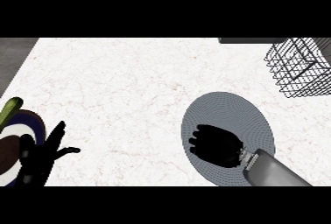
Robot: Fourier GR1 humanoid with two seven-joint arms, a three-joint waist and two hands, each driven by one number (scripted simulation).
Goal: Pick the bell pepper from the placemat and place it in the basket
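**Right hand down on the placemat, pepper out of sight**

The robot's right hand (216,146) sits over the middle of the grey oval placemat (223,107), its fingers curled down and inward. The bell pepper itself cannot be seen — nothing of it shows around or under the black fingers. Since the task puts the pepper on this mat and no pepper lies elsewhere on the counter (129,78), the likely reading is that the hand covers it and is closing on it, though whether the fingers actually hold it cannot be told from here.

The wire basket (301,65) stands at about one o'clock from the placemat, well apart, by the counter's far right corner; the forearm comes in from five o'clock, so the carry would run away from the robot and to the right.

At eight o'clock of the view, the left hand (39,157) rests open, fingers straight and spread, beside a dark round plate (29,120) with a green vegetable (9,109) at its far edge — out of the way of the working arm.
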